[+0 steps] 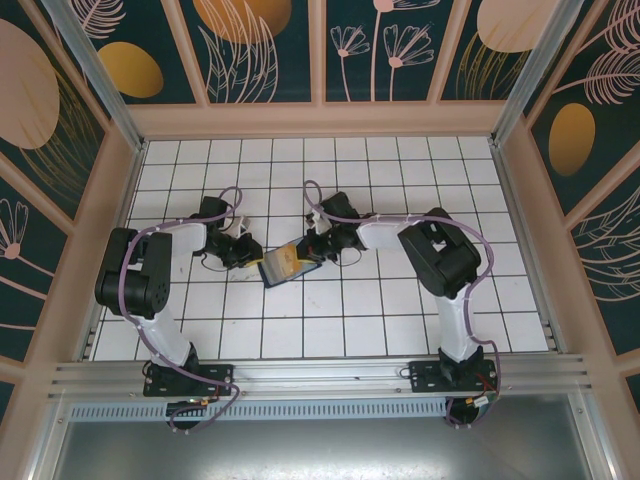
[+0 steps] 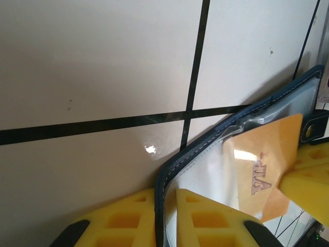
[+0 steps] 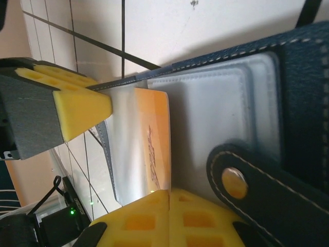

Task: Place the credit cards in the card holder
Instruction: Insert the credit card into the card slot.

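centrally, the open navy holder [image 1: 283, 268] lies on the tiled counter [image 1: 380, 310] between the two arms. the left fingers [image 1: 245, 252] are clenched on its stitched edge, one pad on either side. the right fingers [image 1: 312, 250] are clenched on the end of an orange card [image 3: 157, 144], which lies across the holder's clear inner pockets beside the clasp tab [image 3: 257, 190].

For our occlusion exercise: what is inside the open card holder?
An orange card lies partly under the card holder's clear sleeve. The right gripper covers its near end; anything behind it is hidden.
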Tool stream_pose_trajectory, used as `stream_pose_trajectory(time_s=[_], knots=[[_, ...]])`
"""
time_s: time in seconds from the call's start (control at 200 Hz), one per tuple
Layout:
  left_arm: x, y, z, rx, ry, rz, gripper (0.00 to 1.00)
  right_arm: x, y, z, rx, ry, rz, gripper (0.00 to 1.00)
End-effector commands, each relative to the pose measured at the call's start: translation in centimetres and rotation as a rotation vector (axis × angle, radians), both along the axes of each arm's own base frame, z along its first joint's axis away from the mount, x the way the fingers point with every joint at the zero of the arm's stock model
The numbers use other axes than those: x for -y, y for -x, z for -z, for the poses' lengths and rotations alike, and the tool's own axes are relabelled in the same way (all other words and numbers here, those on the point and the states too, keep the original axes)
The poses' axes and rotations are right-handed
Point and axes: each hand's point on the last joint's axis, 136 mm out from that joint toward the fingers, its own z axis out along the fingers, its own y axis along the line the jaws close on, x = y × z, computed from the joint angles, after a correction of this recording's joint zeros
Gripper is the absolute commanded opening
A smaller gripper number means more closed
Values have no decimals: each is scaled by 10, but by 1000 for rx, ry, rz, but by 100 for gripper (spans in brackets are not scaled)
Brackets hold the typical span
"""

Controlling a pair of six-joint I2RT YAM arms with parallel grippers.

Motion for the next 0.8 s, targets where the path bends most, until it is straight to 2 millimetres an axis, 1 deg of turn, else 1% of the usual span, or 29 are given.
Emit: stream_pose_trajectory(time_s=[0.0,0.275,0.51,0.671,0.751,0.791], knots=[[-9,18,12,-72,-56,-12,16,-9,10,12,-23,20,-38,0],[-9,19,14,-78,-56,-11,16,-17,20,10,-2,37,-89,1],[-9,18,11,-72,-51,-12,18,-14,26,15,-14,56,-109,1],[-3,17,7,-71,-4,-24,19,-24,28,19,-24,51,-115,3],[1,16,2,-64,28,-35,22,-30,29,19,-30,47,-118,5],[2,14,-1,-60,36,-41,27,-32,28,18,-25,49,-114,6]])
